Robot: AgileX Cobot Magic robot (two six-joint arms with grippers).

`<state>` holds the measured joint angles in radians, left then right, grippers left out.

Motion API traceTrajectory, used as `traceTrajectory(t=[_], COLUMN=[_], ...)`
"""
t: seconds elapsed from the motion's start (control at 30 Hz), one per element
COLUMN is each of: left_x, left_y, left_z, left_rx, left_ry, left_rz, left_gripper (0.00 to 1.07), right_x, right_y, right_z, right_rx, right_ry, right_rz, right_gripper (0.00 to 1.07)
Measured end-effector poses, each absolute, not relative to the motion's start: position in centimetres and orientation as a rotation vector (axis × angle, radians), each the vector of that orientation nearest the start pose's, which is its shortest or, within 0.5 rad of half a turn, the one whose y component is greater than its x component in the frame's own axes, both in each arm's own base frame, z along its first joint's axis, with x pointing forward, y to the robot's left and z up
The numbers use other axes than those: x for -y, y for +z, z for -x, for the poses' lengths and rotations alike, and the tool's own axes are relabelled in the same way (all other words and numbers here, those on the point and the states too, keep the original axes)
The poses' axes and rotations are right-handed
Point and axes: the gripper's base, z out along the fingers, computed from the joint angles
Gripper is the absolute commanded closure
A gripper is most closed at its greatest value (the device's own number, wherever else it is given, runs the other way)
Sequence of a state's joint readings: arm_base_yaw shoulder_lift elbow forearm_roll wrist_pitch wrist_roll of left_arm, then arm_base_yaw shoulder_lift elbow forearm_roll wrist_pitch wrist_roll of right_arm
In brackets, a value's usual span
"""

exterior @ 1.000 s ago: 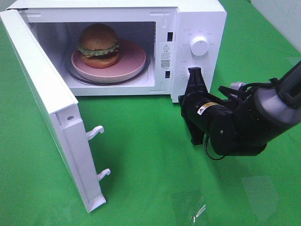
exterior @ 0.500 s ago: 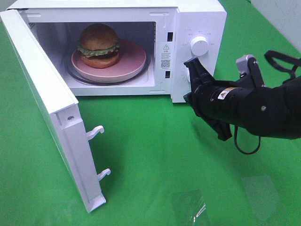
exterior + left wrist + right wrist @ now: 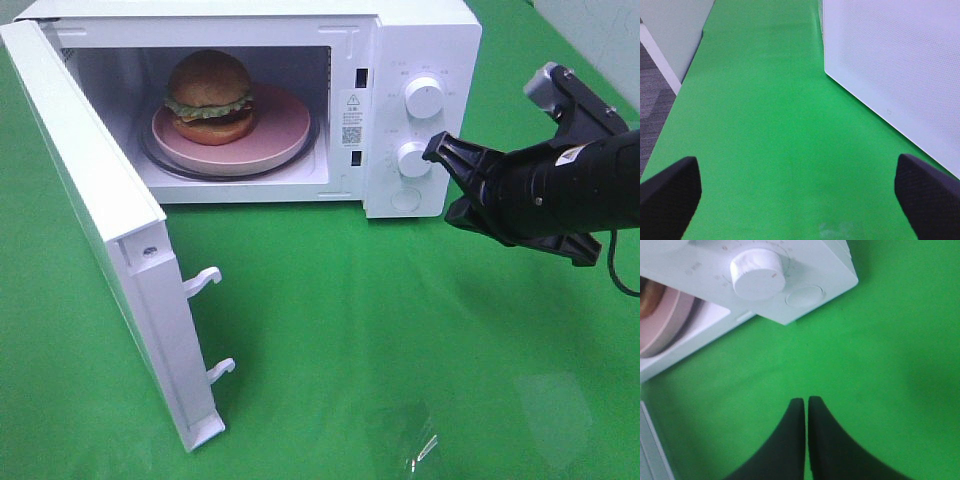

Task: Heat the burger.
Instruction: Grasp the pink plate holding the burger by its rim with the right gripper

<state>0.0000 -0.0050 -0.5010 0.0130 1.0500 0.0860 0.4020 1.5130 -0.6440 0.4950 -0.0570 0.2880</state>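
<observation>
The left gripper point(image 3: 799, 189) hangs wide open and empty over the cloth point(image 3: 765, 125). The right gripper point(image 3: 437, 150), pinched shut on nothing, is just beside the lower knob point(image 3: 412, 160). The burger point(image 3: 209, 97) sits well apart at its nine o'clock, on the plate point(image 3: 285, 130) inside the open microwave point(image 3: 430, 40).

Golden-brown burger point(image 3: 208, 95), pink plate point(image 3: 285, 125), white microwave point(image 3: 430, 40), green cloth point(image 3: 350, 330), black right pincer point(image 3: 806, 401)

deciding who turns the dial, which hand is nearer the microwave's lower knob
Right. The right hand sits just beside the lower knob, not touching. The left hand is outside the high view, facing only cloth and a white panel.
</observation>
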Motion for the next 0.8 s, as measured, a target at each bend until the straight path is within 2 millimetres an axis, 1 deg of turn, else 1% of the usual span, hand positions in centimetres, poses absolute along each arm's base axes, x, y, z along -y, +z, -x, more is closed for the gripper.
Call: traceTrajectory(t=[0.03,0.07,0.1,0.17,0.2,0.23,0.27,0.3,0.33,0.37,0.4,0.47,0.57,0.6,0.63,0.7,0.73,0.77,0.8], left_x=[-0.1,-0.1,-0.1,-0.1,-0.1,-0.1,-0.1,-0.1,-0.1,-0.1,-0.1,-0.1,-0.1,-0.1,-0.1,-0.1,-0.1,-0.1,-0.1], left_y=[27.8,27.8,27.8,27.8,27.8,27.8,27.8,27.8,27.8,27.8,27.8,27.8,27.8,27.8,27.8,27.8,27.8,27.8,27.8], left_z=[0.5,0.5,0.5,0.5,0.5,0.5,0.5,0.5,0.5,0.5,0.5,0.5,0.5,0.5,0.5,0.5,0.5,0.5,0.5], left_rx=[-2.026,-2.026,-2.026,-2.026,-2.026,-2.026,-2.026,-2.026,-2.026,-2.026,-2.026,-2.026,-2.026,-2.026,-2.026,-2.026,-2.026,-2.026,-2.026], left_ry=[0.07,0.07,0.07,0.07,0.07,0.07,0.07,0.07,0.07,0.07,0.07,0.07,0.07,0.07,0.07,0.07,0.07,0.07,0.07], left_rz=[-0.087,-0.087,-0.087,-0.087,-0.087,-0.087,-0.087,-0.087,-0.087,-0.087,-0.087,-0.087,-0.087,-0.087,-0.087,-0.087,-0.087,-0.087,-0.087], left_gripper=[0.09,0.09,0.09,0.09,0.09,0.09,0.09,0.09,0.09,0.09,0.09,0.09,0.09,0.09,0.09,0.09,0.09,0.09,0.09], right_x=[-10.9,-10.7,-10.7,-10.9,-10.9,-11.1,-11.1,-11.3,-11.3,-11.4,-11.4,-11.4,-11.3,-11.1,-11.1,-10.6,-10.6,-10.4,-10.4], right_y=[18.5,18.7,18.7,19.1,19.1,19.5,19.5,20.1,20.1,20.6,20.6,21.8,22.1,22.6,22.6,23.6,23.6,24.1,24.1], right_z=[-26.2,-26.2,-26.2,-26.2,-26.2,-26.4,-26.4,-26.7,-26.7,-26.9,-26.9,-27.4,-27.5,-27.7,-27.7,-28.1,-28.1,-28.3,-28.3], right_rx=[-2.326,-2.376,-2.376,-2.441,-2.441,-2.478,-2.478,-2.501,-2.501,-2.527,-2.527,-2.55,-2.553,-2.563,-2.563,-2.551,-2.551,-2.531,-2.531], right_ry=[0.564,0.544,0.544,0.516,0.516,0.493,0.493,0.469,0.469,0.433,0.433,0.325,0.287,0.211,0.211,0.049,0.049,-0.01,-0.01], right_rz=[-0.462,-0.408,-0.408,-0.278,-0.278,-0.175,-0.175,-0.078,-0.078,0.018,0.018,0.206,0.255,0.349,0.349,0.544,0.544,0.633,0.633], right_gripper=[1.03,1.03,1.03,1.03,1.03,1.03,1.03,1.03,1.03,1.03,1.03,1.03,1.03,1.03,1.03,1.02,1.02,1.03,1.03])
